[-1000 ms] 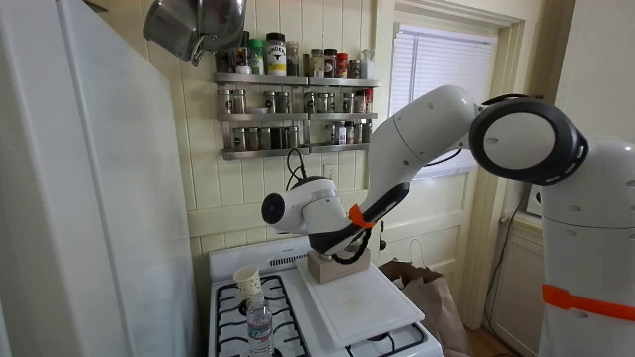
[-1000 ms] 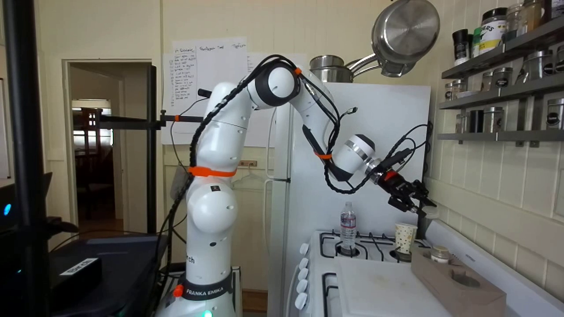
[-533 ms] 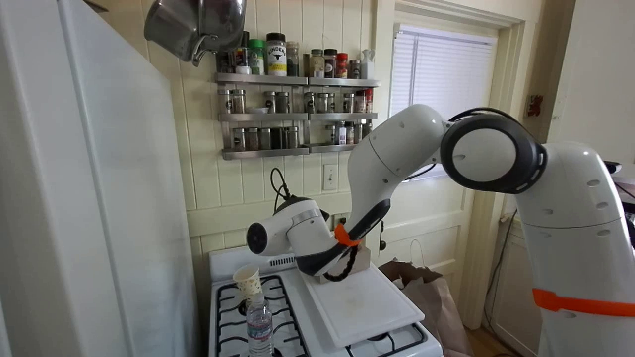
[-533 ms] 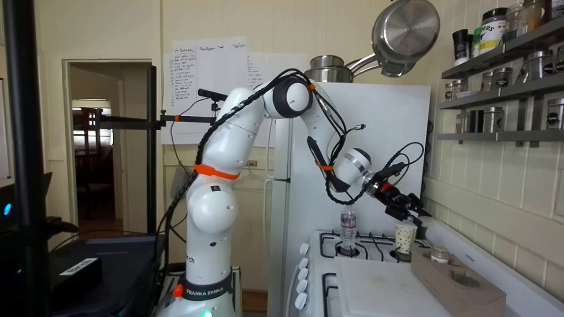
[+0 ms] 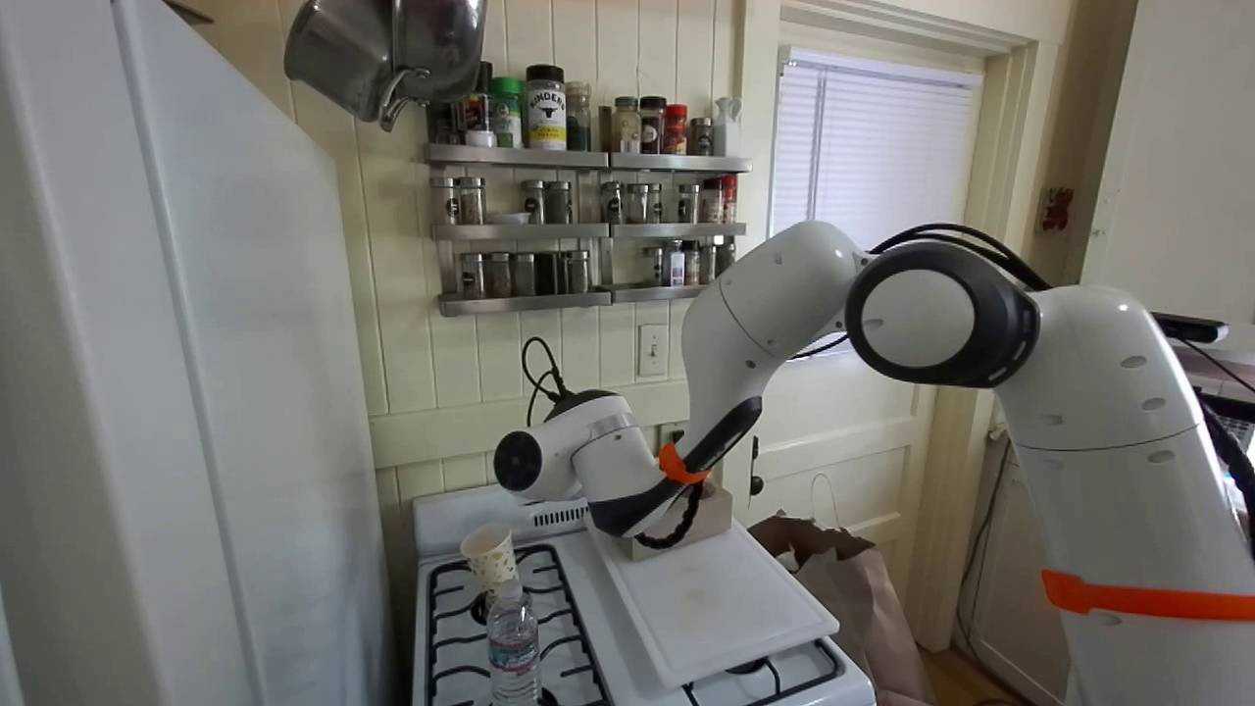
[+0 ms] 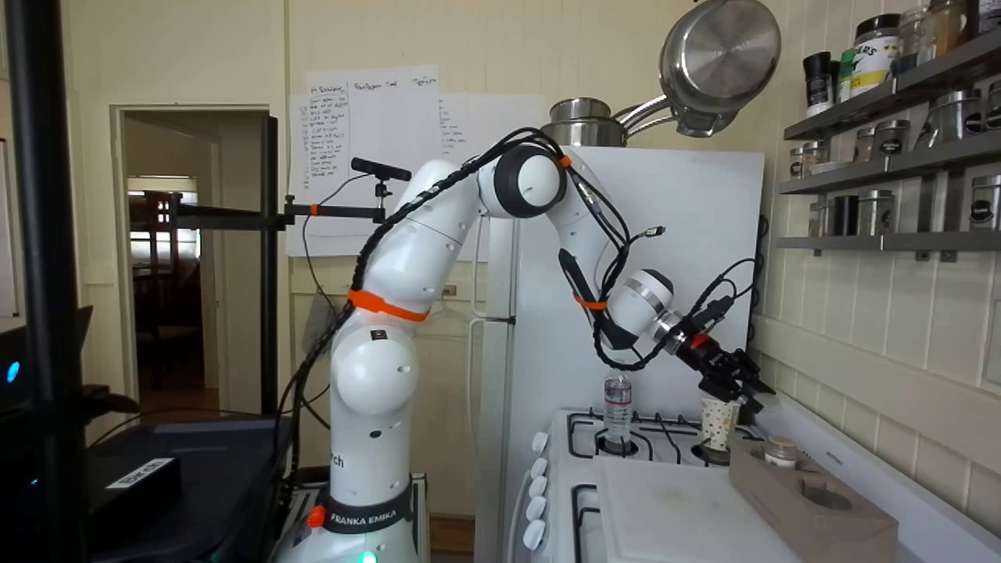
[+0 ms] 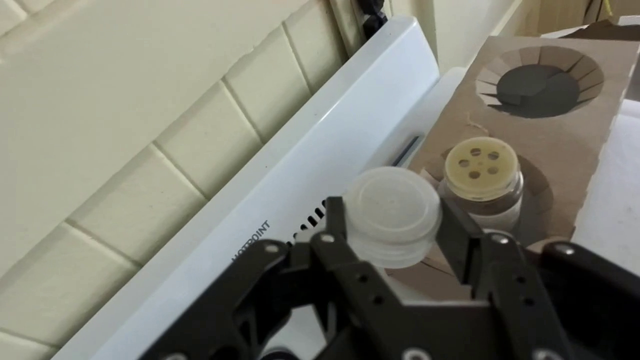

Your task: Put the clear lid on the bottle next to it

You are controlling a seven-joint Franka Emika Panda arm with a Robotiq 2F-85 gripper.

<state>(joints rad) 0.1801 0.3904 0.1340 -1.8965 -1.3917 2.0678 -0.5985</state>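
The clear lid [image 7: 392, 205], a whitish translucent cap, sits between the two finger pads of my gripper [image 7: 392, 220], which is shut on it. In an exterior view the gripper [image 6: 757, 396] points down toward the wall, with the lid [image 6: 769, 401] just showing at its tips. Right of the lid in the wrist view is the small clear bottle [image 7: 482, 175] with a yellowish perforated top, upright in a hole of the cardboard box. That bottle [image 6: 780, 451] appears lower than the held lid in an exterior view. The arm hides the gripper in an exterior view.
The cardboard box [image 6: 852, 512] stands against the stove's backguard [image 7: 320, 135]. Beside it are a white cutting board [image 6: 672, 500] and a dotted paper cup [image 6: 718, 426]. A labelled water bottle [image 6: 618, 407] stands on the burner grate. Shelves [image 5: 520, 304] with spice jars hang above.
The arm has lowered and leaned forward, bringing the gripper down. In the last half second the gripper has moved slightly toward the wall. The lid has stayed in its grip.
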